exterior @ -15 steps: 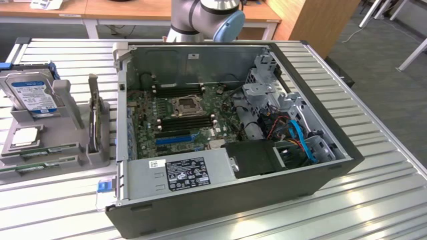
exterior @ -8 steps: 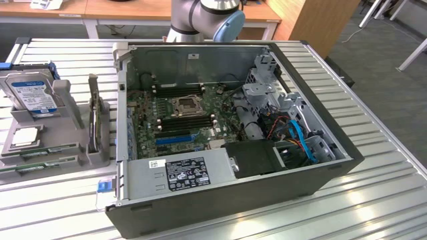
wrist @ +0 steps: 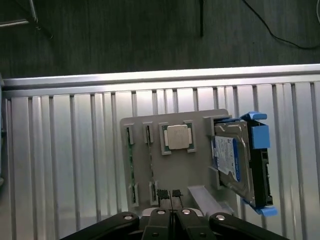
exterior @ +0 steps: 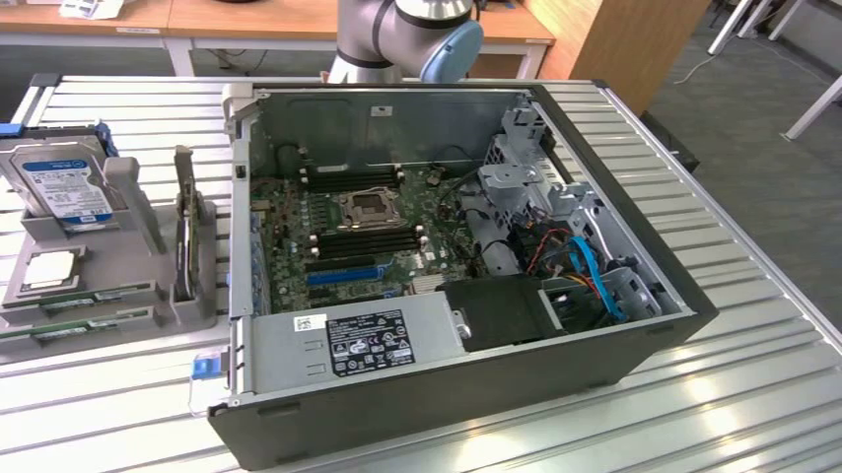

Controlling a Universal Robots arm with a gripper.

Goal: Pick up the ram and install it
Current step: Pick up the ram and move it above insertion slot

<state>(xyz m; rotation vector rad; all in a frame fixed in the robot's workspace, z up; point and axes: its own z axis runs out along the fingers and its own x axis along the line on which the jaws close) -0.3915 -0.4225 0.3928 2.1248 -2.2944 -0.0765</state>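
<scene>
A robotics lab; robot arm point(exterior: 392, 34), slatted metal bench point(exterior: 770, 394), opened computer case point(exterior: 460, 419).

Even light from above; bright glare streaks on the ribbed metal surface point(exterior: 756, 389) in both views. Case point(exterior: 435, 414) interior shadowed. Floor point(wrist: 125, 35) beyond the surface edge reads dark in wrist view.

The open computer case point(exterior: 435, 414) lies on the tabletop point(exterior: 763, 384), and the holder point(exterior: 145, 305) sits just beside it on the exterior view's left. In the holder a hard drive point(exterior: 59, 182) stands at the back, a processor point(wrist: 178, 136) lies before it, and two ram sticks point(wrist: 131, 162) lie foremost (side by side), while my jaws hang over the holder's edge.
</scene>
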